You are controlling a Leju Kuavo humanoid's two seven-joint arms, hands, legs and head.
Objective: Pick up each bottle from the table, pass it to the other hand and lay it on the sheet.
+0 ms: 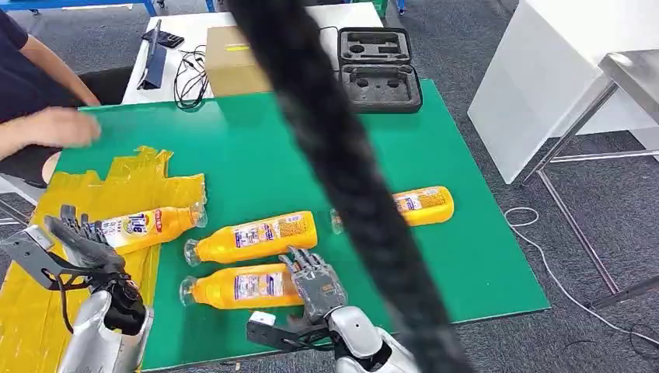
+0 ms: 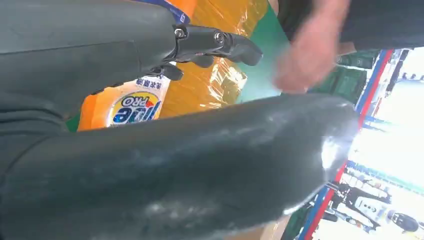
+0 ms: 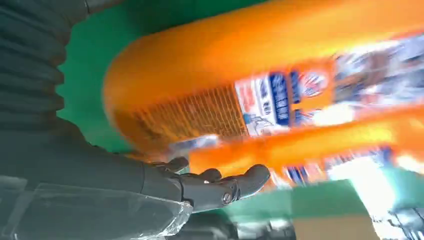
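Note:
Four orange bottles lie on their sides on the green mat (image 1: 256,148). One bottle (image 1: 144,227) rests on the yellow sheet (image 1: 124,183) at the left, its label (image 2: 132,102) close to my left hand (image 1: 78,242), which hovers beside it with fingers (image 2: 220,42) spread and nothing in them. A middle bottle (image 1: 256,235) and a nearer bottle (image 1: 241,286) lie side by side. My right hand (image 1: 315,281) is at the nearer bottle's base end, fingers (image 3: 225,185) extended beside it, not wrapped around it. The fourth bottle (image 1: 423,204) lies at the right, partly hidden.
A thick black cable (image 1: 342,171) crosses the head view diagonally. A person's hand (image 1: 54,128) reaches over the mat's far left corner. Behind the mat stand a cardboard box (image 1: 229,66) and an open black foam case (image 1: 377,70). A white cabinet (image 1: 544,78) stands at the right.

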